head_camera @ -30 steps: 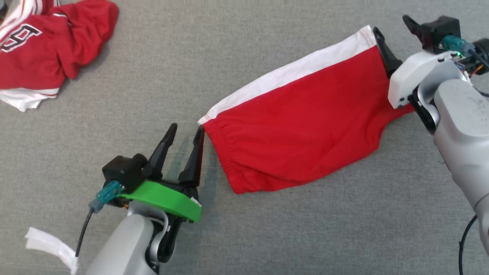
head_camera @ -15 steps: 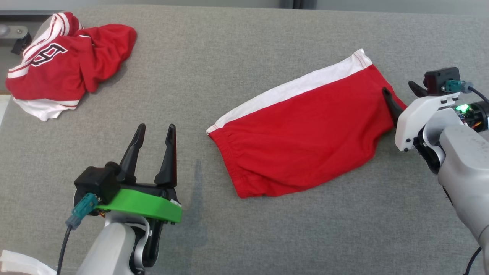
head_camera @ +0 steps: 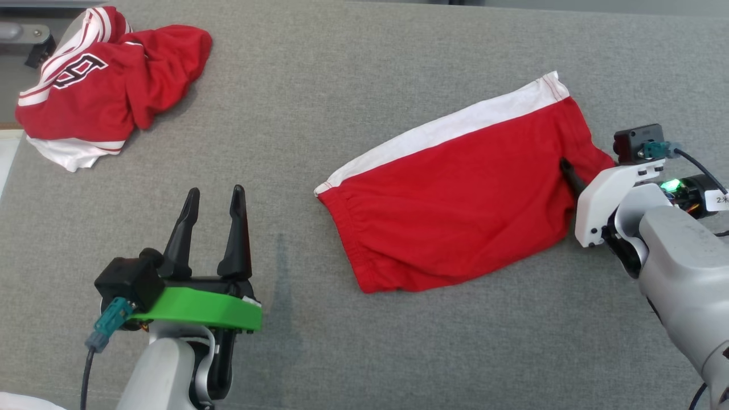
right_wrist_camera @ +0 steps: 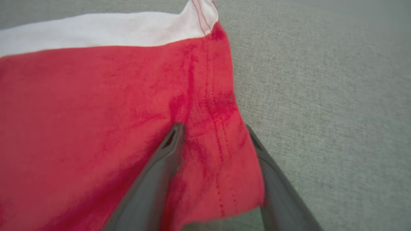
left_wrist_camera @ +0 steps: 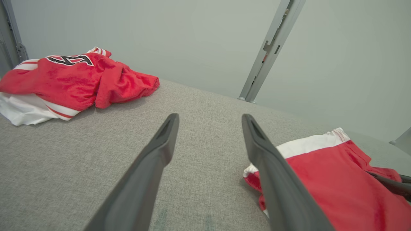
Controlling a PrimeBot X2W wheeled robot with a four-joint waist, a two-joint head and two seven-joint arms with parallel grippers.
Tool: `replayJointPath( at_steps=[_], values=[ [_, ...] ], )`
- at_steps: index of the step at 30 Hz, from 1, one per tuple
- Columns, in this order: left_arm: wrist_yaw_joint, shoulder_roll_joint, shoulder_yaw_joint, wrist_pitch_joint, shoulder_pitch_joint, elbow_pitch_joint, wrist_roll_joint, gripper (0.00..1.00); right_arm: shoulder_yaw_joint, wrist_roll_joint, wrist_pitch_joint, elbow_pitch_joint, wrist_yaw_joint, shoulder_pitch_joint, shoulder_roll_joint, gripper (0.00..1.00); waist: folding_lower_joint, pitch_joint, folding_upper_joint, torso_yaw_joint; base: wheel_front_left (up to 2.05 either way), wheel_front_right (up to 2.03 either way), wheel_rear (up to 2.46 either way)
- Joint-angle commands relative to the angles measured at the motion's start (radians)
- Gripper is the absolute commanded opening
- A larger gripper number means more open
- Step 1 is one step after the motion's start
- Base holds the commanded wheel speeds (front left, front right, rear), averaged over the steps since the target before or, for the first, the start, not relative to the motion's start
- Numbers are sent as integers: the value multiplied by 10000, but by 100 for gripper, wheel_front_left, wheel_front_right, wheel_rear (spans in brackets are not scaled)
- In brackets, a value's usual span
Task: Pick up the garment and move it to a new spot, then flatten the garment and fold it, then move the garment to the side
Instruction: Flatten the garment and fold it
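Left end effector (head_camera: 216, 189) farther from flat, soft red garment (head_camera: 455, 210)

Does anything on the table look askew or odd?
The red shorts lie diagonally, one hem corner rucked up inside the open right gripper. A red jersey sits crumpled far left on the table.

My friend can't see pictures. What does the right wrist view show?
The right pincer stands open with the stitched edge of the red shorts between its dark fingers. The shorts have a white band and lie on a grey fabric surface.
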Motion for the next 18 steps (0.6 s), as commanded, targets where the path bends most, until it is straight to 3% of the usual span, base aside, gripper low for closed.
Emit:
replayJointPath(
  at_steps=[1,8,18],
  values=[
    [-80,-45,123,-7,128,-54,192,100,96,95,-41,63,0,283,63,0,0,-50,0,-90,0,0,0],
    [-259,-196,457,-7,210,-26,599,100,-164,280,-809,261,-6,-38,264,0,0,-326,0,-524,0,0,0],
    [-423,-276,716,-8,575,178,748,100,-772,661,-1617,464,-6,691,405,0,0,-1107,0,-1838,0,0,0]
  ],
)
